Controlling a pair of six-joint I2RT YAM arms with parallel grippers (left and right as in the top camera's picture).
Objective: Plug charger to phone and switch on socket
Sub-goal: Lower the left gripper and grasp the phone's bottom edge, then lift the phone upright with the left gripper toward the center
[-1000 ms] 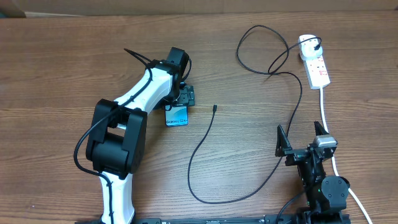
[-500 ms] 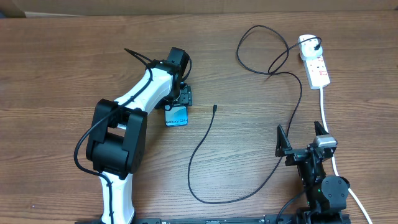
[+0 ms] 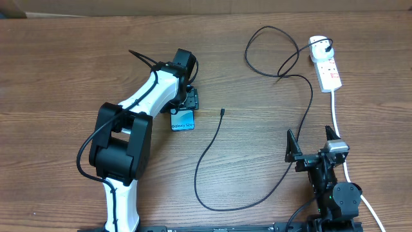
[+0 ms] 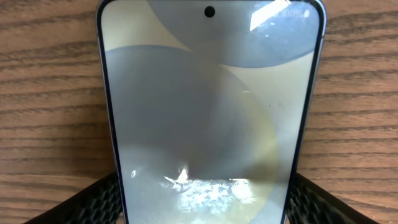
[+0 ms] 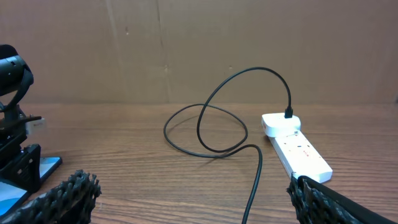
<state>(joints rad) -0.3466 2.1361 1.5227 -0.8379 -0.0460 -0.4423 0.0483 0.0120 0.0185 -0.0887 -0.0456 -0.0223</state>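
Clamping the slim black-rimmed, blue-screened smartphone (image 3: 183, 120) by its long edges in the left gripper (image 4: 206, 202), with the right gripper (image 3: 309, 133) gaping empty, well to its right. Hold it steady; fetch the tip (image 3: 221, 113) of the thin black cable (image 3: 205, 153) near its right.

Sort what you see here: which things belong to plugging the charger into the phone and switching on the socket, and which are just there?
For the job: phone, charger, socket.
Just there: wooden table, brown cardboard backdrop.
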